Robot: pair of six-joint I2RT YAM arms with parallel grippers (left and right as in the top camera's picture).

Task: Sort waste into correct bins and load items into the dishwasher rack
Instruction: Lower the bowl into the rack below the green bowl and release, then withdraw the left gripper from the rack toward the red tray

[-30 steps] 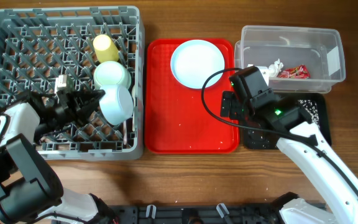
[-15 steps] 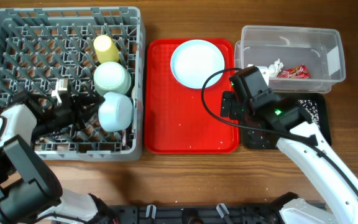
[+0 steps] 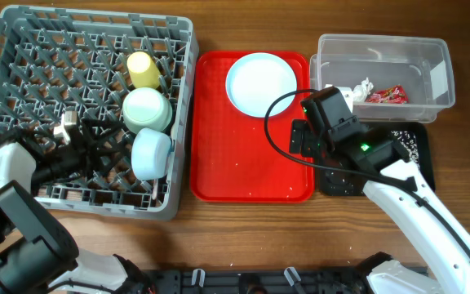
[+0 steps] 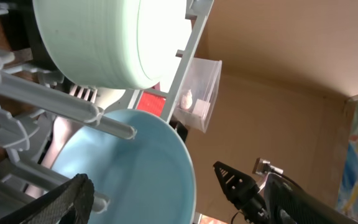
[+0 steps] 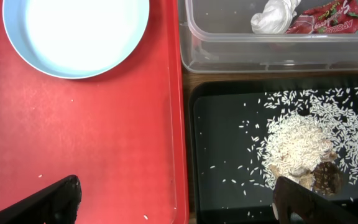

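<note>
The grey dishwasher rack (image 3: 23, 65) fills the left of the table. In its right column a yellow cup (image 3: 144, 69) lies above two pale blue bowls, one (image 3: 147, 109) behind the other (image 3: 151, 153). My left gripper (image 3: 111, 147) is inside the rack just left of the nearer bowl (image 4: 135, 174), open, its fingers (image 4: 238, 183) apart from the rim. A pale blue plate (image 3: 261, 83) rests on the red tray (image 3: 243, 167). My right gripper (image 5: 179, 205) hangs open over the seam between the red tray and the black tray (image 5: 229, 137), holding nothing.
The clear tub (image 3: 414, 49) at the back right holds a white tissue (image 5: 275, 15) and a red wrapper (image 5: 328, 15). Rice scraps (image 5: 300, 149) lie piled in the black tray. A few grains dot the red tray (image 5: 104, 124). Rack pegs surround the left gripper.
My left gripper opened and moved down and slightly left. The nearer bowl still rests in the rack, and the rack has shifted slightly. The right arm stayed still.
</note>
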